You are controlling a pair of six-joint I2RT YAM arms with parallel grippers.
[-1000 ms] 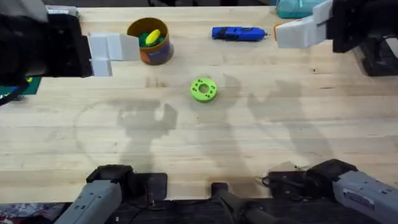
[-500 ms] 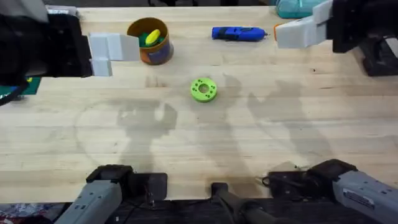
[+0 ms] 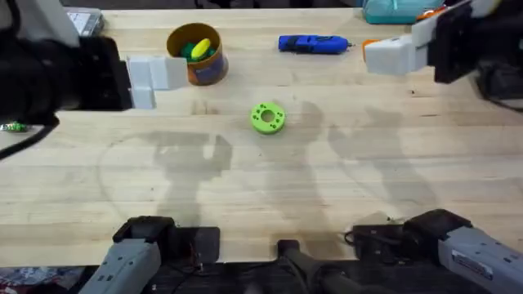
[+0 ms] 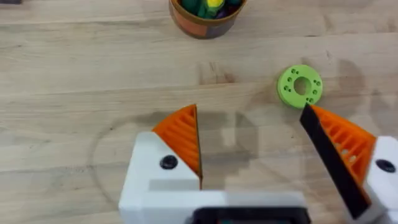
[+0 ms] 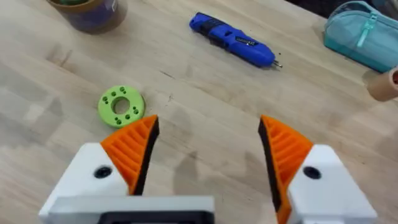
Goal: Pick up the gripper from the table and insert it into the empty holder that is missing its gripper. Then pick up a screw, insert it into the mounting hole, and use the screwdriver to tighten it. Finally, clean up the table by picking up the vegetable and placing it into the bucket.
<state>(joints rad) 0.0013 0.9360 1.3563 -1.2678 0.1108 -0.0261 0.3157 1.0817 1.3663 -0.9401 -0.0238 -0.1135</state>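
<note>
Pale wooden table point(image 3: 270, 188) looks tidy: vegetable point(image 3: 201, 46) lies in the bucket point(image 3: 204, 72), so left gripper point(image 4: 252, 149) and right gripper point(image 5: 208, 152), both released and empty, should lift clear without nudging it.

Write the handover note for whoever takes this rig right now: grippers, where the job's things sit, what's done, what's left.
Left gripper: open, empty, raised above the table, beside the bucket in the overhead view.
Right gripper: open, empty, raised at the far right.
Bucket: left of centre, near the far edge of the table; the yellow vegetable lies inside it among green pieces.
Screwdriver: lying flat at the far edge, untouched by either gripper.
Lime-green ring: flat on the table near the middle.
Teal pouch: far right corner.
Done: vegetable is in the bucket.
Left: the holder and screw steps cannot be confirmed from these views; check them.
</note>
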